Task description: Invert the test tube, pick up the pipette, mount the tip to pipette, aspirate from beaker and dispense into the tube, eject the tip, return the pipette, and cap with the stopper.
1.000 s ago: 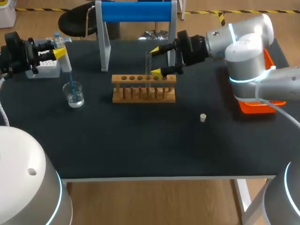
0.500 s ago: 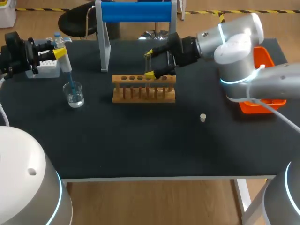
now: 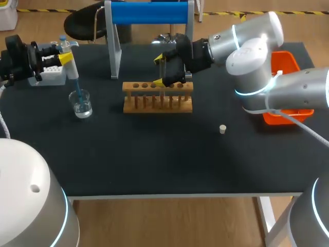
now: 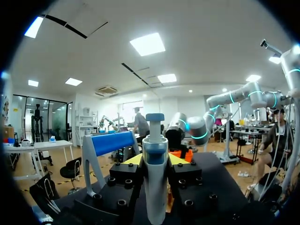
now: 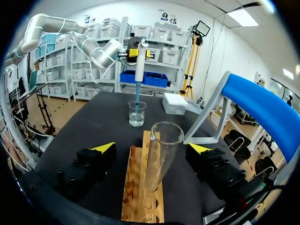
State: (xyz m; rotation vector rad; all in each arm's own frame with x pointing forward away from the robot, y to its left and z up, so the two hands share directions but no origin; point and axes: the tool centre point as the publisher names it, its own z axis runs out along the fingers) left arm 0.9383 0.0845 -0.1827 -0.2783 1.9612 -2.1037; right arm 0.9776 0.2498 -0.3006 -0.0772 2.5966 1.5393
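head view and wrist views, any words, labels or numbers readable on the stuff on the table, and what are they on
No text on the table's things can be read.
pipette: no print can be made out.
beaker, test tube: no marks or numbers show.
wooden rack, stopper, tip box, orange tray: no labels visible.
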